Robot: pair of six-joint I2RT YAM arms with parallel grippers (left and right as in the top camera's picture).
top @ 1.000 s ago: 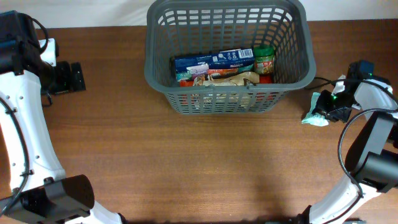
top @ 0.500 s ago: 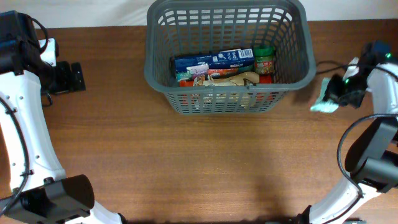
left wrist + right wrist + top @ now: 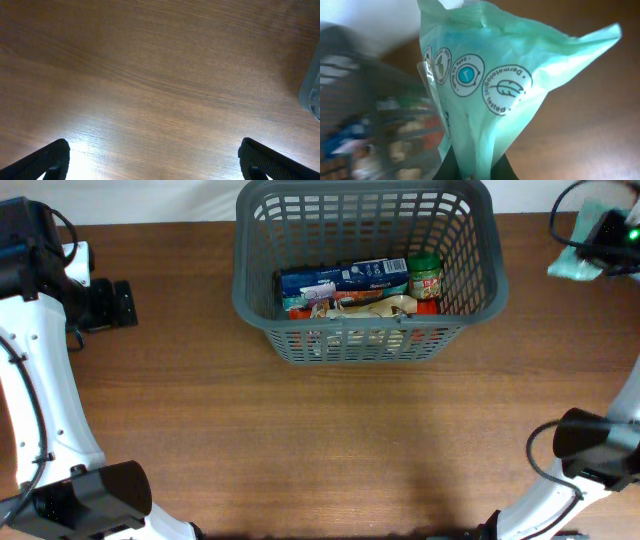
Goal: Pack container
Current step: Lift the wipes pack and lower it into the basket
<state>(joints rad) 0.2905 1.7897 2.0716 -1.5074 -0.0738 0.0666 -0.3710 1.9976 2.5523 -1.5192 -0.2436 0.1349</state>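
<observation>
1. Left arm (image 3: 30, 380) stood along the left edge of the counter (image 3: 300, 440), with its wrist turned right toward the basket (image 3: 370, 340) and well apart from it.
2. Left fingers (image 3: 47, 160) were spread wide with nothing between them, only bare wood below.
3. Right arm (image 3: 600, 450) rose from the near right corner, and its wrist sat at the far right corner, right of the basket and apart from it.
4. Right fingers (image 3: 451, 170) pinched the bottom of a mint green packet (image 3: 485, 90), which stood up from them.
5. The basket sat at the far centre of the counter. A blue box (image 3: 345, 278) and a green-lidded jar (image 3: 425, 277) lay inside with other packs.
6. Only the overhead view showed both arms and the full basket.
7. Only the right wrist view showed the round printed badges on the packet. The basket there was a blur at the left.
8. The left wrist view caught only a grey sliver at its right edge.
</observation>
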